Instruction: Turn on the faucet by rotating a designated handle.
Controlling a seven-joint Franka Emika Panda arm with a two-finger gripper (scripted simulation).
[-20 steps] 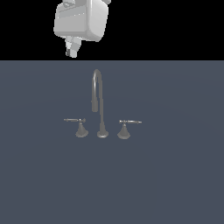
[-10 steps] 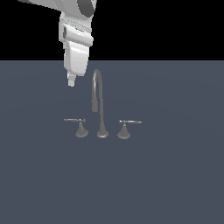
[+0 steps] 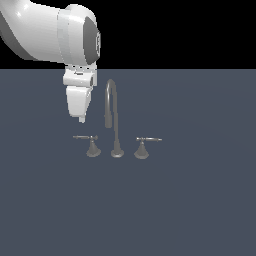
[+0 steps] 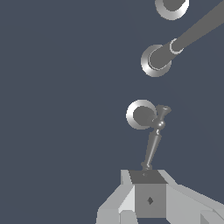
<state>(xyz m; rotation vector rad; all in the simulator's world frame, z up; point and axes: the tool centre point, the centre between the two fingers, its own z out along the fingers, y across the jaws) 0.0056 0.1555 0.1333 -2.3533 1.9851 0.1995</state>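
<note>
On table (image 3: pixel 200 210), your handle (image 3: pixel 86 138) sits on exterior view's left of faucet (image 3: pixel 114 120), on side of spout's drooping tip, lever pointing away from spout. Twin lever (image 3: pixel 149 140) mirrors it on other side. Your hand (image 3: pixel 81 119) hangs above handle, pointing down, not touching. Wrist view: lever end just off hand. Fingers apart or together: cannot tell. Arm (image 3: pixel 45 35) reaches in from upper left.

Arm lower and larger in view, fingers (image 3: pixel 81 118) now nearer above the handle (image 3: pixel 88 142).
</note>
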